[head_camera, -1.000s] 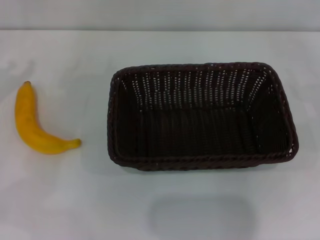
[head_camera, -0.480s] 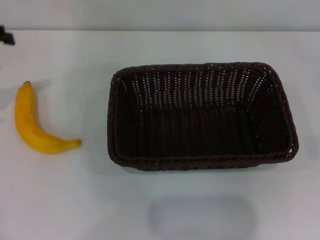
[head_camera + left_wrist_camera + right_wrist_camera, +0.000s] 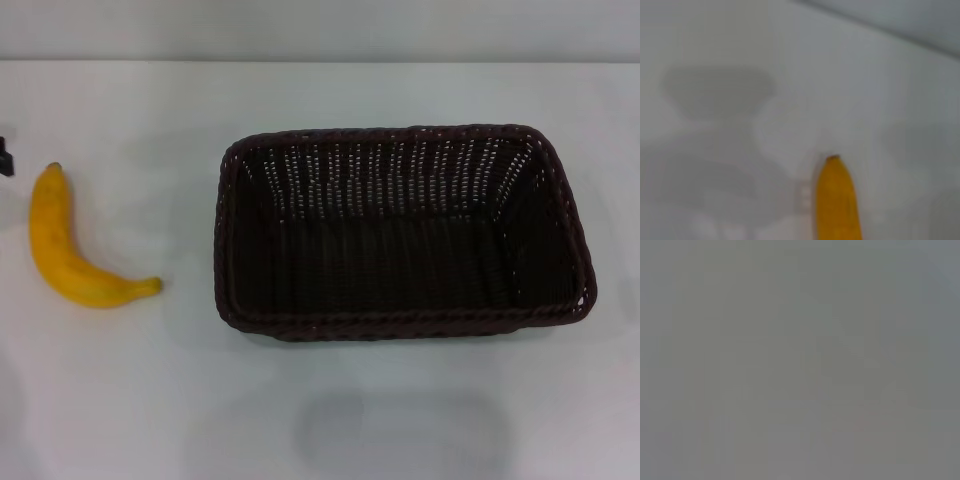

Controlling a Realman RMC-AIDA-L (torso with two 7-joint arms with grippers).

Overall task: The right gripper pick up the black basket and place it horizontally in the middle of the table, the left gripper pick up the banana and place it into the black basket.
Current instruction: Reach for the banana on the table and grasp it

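The black basket (image 3: pixel 400 235) lies lengthwise across the middle of the white table (image 3: pixel 120 400), open side up and empty. The yellow banana (image 3: pixel 65 250) lies on the table to the basket's left, dark tip toward the far side. It also shows in the left wrist view (image 3: pixel 837 200), one end pointing up the picture. A small black part of the left gripper (image 3: pixel 5 158) shows at the left edge of the head view, just left of the banana's far tip. The right gripper is out of view.
The table's pale grey far edge (image 3: pixel 320 55) runs across the back. The right wrist view shows only a plain grey surface.
The black part of the left gripper has moved at the left edge from far back toward the banana's tip. Basket and banana have not moved.
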